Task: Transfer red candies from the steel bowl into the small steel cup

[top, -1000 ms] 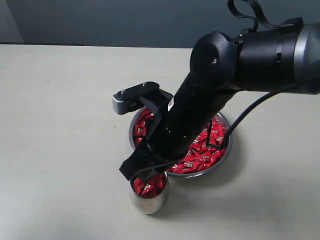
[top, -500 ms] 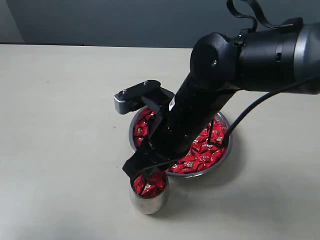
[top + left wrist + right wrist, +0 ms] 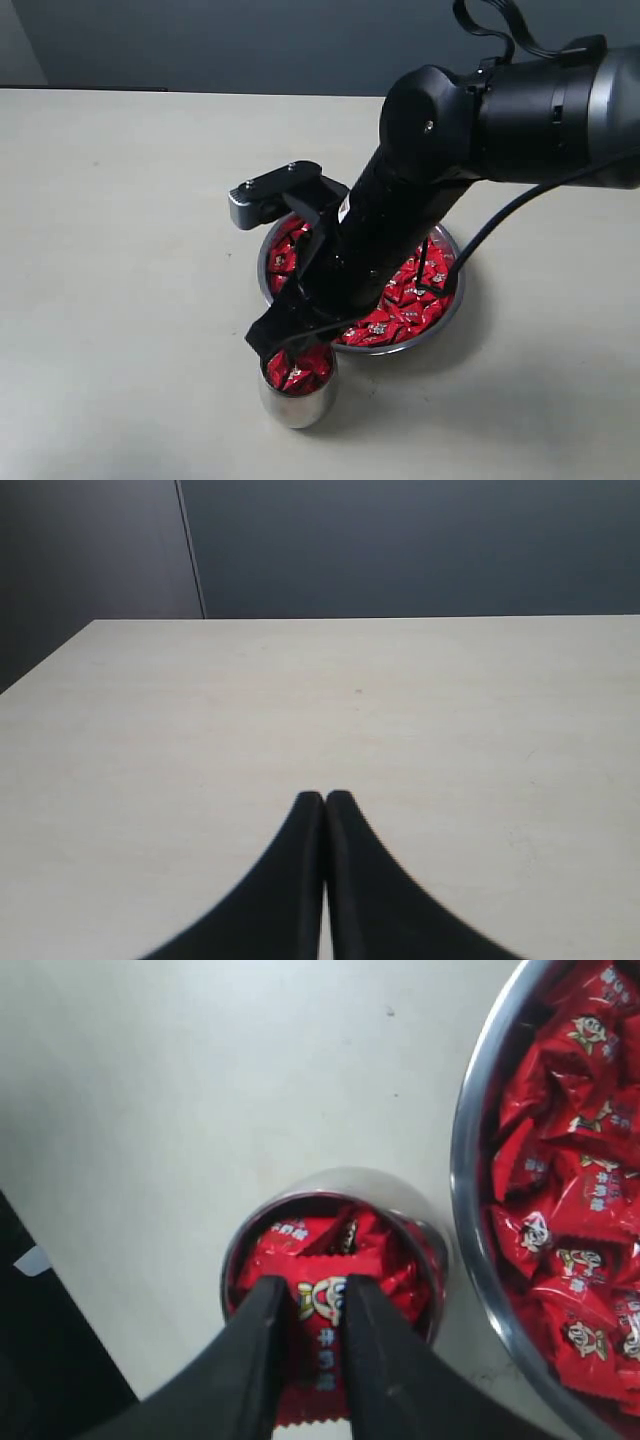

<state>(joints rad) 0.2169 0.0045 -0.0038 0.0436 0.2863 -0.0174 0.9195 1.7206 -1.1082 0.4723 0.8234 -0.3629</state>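
Note:
The small steel cup (image 3: 296, 405) (image 3: 415, 1215) stands in front of the steel bowl (image 3: 449, 312) (image 3: 468, 1190) and holds several red candies (image 3: 300, 372) (image 3: 300, 1232). More red candies (image 3: 400, 310) (image 3: 570, 1250) fill the bowl. My right gripper (image 3: 283, 352) (image 3: 317, 1295) hangs right over the cup's mouth, shut on one red candy (image 3: 325, 1345) held between its black fingers (image 3: 255, 1350). My left gripper (image 3: 324, 798) is shut and empty over bare tabletop, out of the exterior view.
The pale table (image 3: 120, 250) stretches around the bowl and cup. The right arm's thick black body (image 3: 480, 110) reaches over the bowl from the right. A dark wall (image 3: 400, 540) stands beyond the table's far edge.
The right gripper has shifted slightly over the cup with the candy still in its fingers; over the last half second it has barely moved.

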